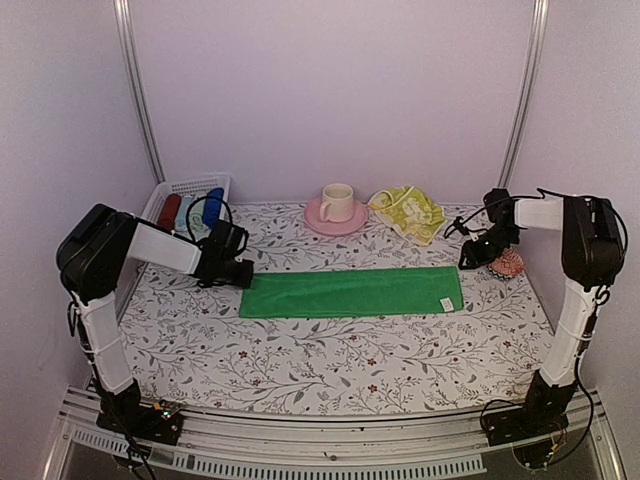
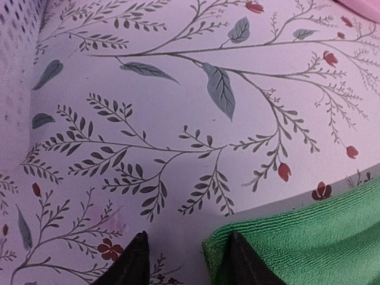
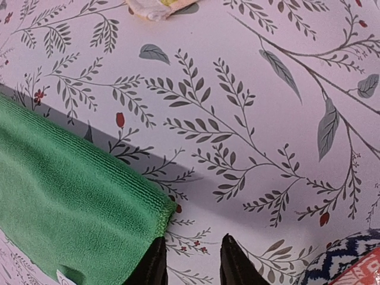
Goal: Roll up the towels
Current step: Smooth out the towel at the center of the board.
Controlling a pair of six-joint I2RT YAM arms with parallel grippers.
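Observation:
The bright green towel (image 1: 350, 292) lies flat on the table as a long folded strip. The pale yellow towel with green marks (image 1: 408, 212) lies crumpled at the back right. My left gripper (image 1: 245, 272) is open at the strip's left end. In the left wrist view (image 2: 187, 262) one fingertip (image 2: 240, 261) is over the green towel's corner (image 2: 309, 237) and the other is on bare table. My right gripper (image 1: 470, 258) is open just beyond the strip's right end. In the right wrist view (image 3: 193, 264) the green towel's corner (image 3: 71, 202) lies beside the left fingertip (image 3: 153, 264).
A white basket (image 1: 222, 181) with dark red, pale blue and deep blue rolls stands at the back left. A pink saucer (image 1: 318, 224) with a cream cup is at the back middle. A red and blue patterned object (image 1: 507, 263) sits beside my right gripper and shows in the right wrist view (image 3: 344, 261).

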